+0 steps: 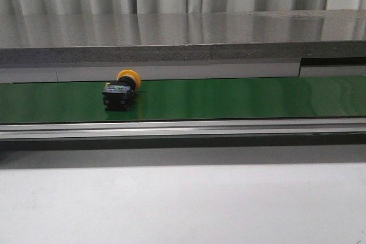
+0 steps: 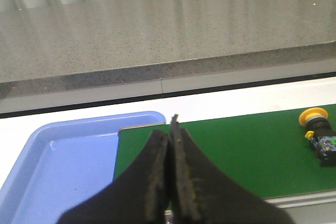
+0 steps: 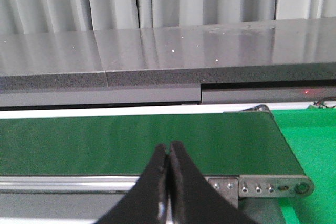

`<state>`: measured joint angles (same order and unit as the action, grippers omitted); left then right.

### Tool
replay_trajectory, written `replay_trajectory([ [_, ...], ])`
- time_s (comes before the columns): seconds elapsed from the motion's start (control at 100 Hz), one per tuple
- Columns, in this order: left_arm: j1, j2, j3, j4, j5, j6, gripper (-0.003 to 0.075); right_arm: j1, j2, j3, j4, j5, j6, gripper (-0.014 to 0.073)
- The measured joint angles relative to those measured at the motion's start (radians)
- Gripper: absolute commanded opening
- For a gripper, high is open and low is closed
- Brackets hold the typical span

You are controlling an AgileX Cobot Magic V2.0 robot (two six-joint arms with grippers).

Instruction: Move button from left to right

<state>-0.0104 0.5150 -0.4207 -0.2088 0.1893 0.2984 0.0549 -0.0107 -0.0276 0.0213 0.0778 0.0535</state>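
Observation:
The button [image 1: 120, 91], a yellow-orange round cap on a black boxy body with a tiny green mark, lies on its side on the green belt [image 1: 229, 98], left of the middle. It also shows in the left wrist view [image 2: 319, 135], far off to one side of my left gripper [image 2: 169, 132]. My left gripper is shut and empty, over the belt's end beside the blue tray [image 2: 58, 166]. My right gripper [image 3: 168, 150] is shut and empty over the belt's near edge. The button is out of the right wrist view. Neither gripper shows in the front view.
A grey stone ledge [image 1: 183, 38] runs behind the belt. A metal rail [image 1: 183, 128] runs along the belt's front. The belt's other end, with a screwed end plate [image 3: 262, 186], borders a bright green surface [image 3: 310, 140].

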Motion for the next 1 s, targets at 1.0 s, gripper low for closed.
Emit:
replay_trajectory([
  [1.0,0.0,0.0,0.0,0.0,0.0,0.0,-0.002,0.0,0.779,-0.748,-0.01,0.724,0.0,0.0041],
])
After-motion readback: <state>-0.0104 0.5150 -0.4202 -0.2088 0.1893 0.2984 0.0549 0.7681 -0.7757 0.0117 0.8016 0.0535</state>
